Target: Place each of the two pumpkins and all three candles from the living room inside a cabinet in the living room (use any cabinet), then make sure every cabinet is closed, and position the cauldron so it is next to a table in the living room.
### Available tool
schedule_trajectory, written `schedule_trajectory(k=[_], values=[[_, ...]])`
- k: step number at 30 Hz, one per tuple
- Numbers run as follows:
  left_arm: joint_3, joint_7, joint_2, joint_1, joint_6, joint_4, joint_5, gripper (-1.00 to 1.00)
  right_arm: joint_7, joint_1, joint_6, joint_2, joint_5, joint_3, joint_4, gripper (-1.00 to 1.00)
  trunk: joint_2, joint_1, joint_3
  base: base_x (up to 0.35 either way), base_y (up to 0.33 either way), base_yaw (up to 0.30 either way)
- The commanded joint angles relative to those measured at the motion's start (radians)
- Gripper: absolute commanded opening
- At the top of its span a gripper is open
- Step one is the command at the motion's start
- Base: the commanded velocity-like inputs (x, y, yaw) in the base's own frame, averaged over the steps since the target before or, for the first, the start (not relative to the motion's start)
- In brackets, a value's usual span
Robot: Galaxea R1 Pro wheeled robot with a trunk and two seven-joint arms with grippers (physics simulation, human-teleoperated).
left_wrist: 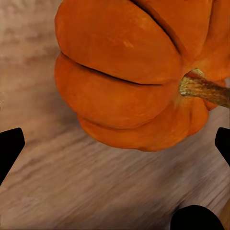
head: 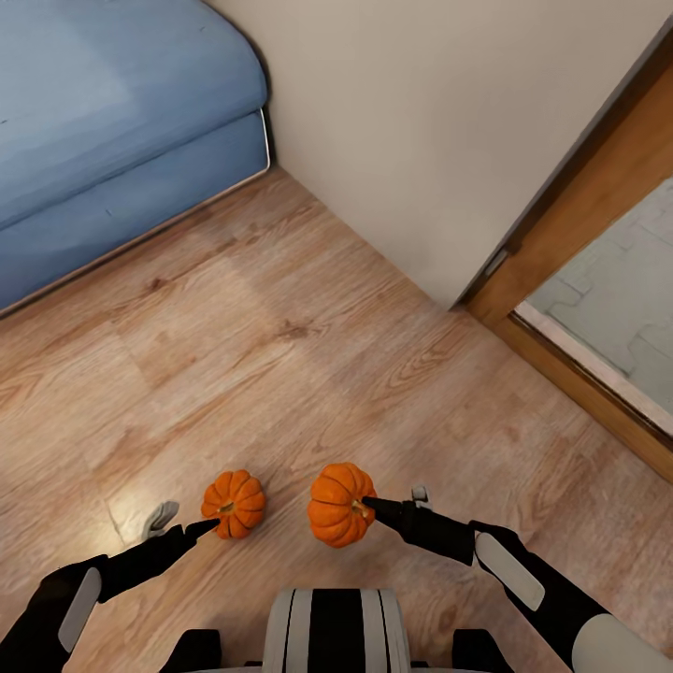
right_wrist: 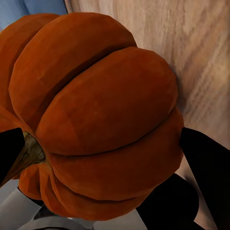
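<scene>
Slippage threatens both ribbed orange pumpkins at lower centre: right gripper point(head: 374, 506) holds one by its body with fingers wide apart, left gripper's point(head: 192, 526) hold on the other point(head: 235, 503) is unclear.

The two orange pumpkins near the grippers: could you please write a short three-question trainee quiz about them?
1. True or false: the small ribbed orange pumpkin by the left gripper sits in a drawer.
2. The floor is: A tile, B wood planks, C carpet?
3. Which gripper has the other orange pumpkin between its fingers?
Key: 1 false; 2 B; 3 the right gripper.
</scene>
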Motion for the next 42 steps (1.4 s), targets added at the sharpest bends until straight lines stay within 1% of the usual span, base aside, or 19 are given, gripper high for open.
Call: schedule_trajectory(k=[1, 17, 28, 34, 42], values=[[0.002, -0.002, 0.000, -0.001, 0.006, 0.000, 0.003, 1.00, -0.001, -0.001, 0.007, -0.001, -0.011, 0.003, 0.000, -1.00, 0.000, 0.000, 0.000, 0.088, -0.004, 0.000], [0.002, -0.002, 0.001, -0.001, 0.006, 0.001, 0.003, 1.00, -0.002, -0.001, 0.007, 0.001, -0.011, 0.003, 0.001, -1.00, 0.000, 0.000, 0.000, 0.078, 0.000, 0.000], [0.002, -0.002, 0.001, -0.001, 0.006, 0.002, 0.004, 1.00, -0.002, -0.001, 0.007, 0.001, -0.011, 0.003, 0.001, -1.00, 0.000, 0.000, 0.000, 0.010, 0.000, 0.000], [0.002, -0.002, 0.002, -0.001, 0.006, 0.002, 0.003, 1.00, -0.002, -0.001, 0.007, 0.001, -0.011, 0.003, 0.001, -1.00, 0.000, 0.000, 0.000, 0.076, -0.106, 0.000], [0.002, -0.002, 0.002, -0.001, 0.007, 0.002, 0.005, 1.00, -0.002, -0.001, 0.007, 0.001, -0.011, 0.003, 0.001, -1.00, 0.000, 0.000, 0.000, 0.012, -0.015, 0.000]])
